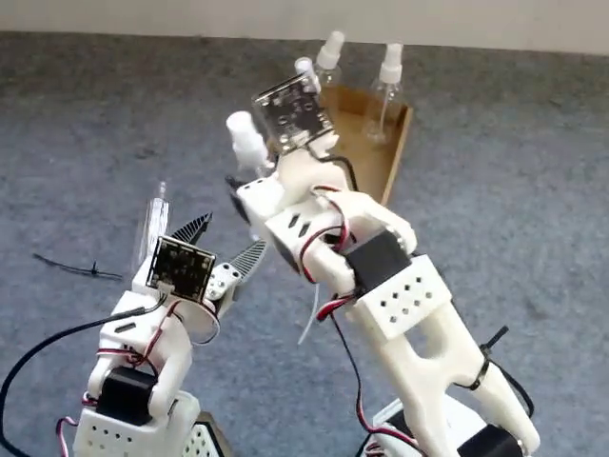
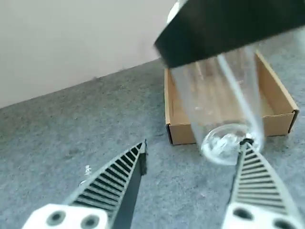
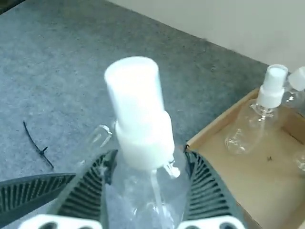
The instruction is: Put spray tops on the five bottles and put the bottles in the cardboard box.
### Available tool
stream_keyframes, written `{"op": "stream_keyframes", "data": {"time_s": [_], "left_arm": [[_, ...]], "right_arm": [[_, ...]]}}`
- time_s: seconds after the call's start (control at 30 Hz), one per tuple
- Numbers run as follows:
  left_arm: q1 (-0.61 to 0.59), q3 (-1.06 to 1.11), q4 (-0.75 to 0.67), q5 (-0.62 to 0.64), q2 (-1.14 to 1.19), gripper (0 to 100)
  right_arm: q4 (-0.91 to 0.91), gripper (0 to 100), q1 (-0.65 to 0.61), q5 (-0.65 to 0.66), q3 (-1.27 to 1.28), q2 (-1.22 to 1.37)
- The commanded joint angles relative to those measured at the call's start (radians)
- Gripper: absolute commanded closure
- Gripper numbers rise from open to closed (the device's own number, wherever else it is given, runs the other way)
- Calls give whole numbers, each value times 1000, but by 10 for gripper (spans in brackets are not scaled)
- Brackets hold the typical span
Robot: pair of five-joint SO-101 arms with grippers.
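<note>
My right gripper is shut on a clear bottle with a white spray top, held above the carpet just short of the cardboard box. The bottle's round base hangs just beyond the right fingertip of my left gripper, which is open and close below it. Capped bottles stand in the box. An uncapped clear bottle stands on the carpet left of my left arm.
Grey carpet covers the table. A black cable tie lies at the left. The box sits at the far side by a pale wall. There is free carpet to the right of the box and arms.
</note>
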Motion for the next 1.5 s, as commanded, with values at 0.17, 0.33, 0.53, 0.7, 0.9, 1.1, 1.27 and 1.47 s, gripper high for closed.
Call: {"op": "stream_keyframes", "data": {"time_s": [0.17,0.33,0.53,0.7,0.9,1.1,1.27,1.47], "left_arm": [[-5,-2,-12,-5,-7,727],[-5,-1,-12,-5,-7,727],[5,28,-18,-5,-7,727],[41,30,-15,-5,-7,727],[42,30,-14,-5,-7,727],[44,31,-12,-5,-7,727],[44,31,-12,-5,-7,727],[44,31,-12,-5,-7,727]], "right_arm": [[-193,994,259,0,-62,31],[-354,994,404,0,-59,168],[-602,994,455,-6,61,259],[-924,994,455,-6,278,262],[-1015,994,455,-8,380,278],[-1127,994,483,-8,378,435],[-1199,994,483,-8,378,522],[-1227,994,483,-8,346,587]]}}
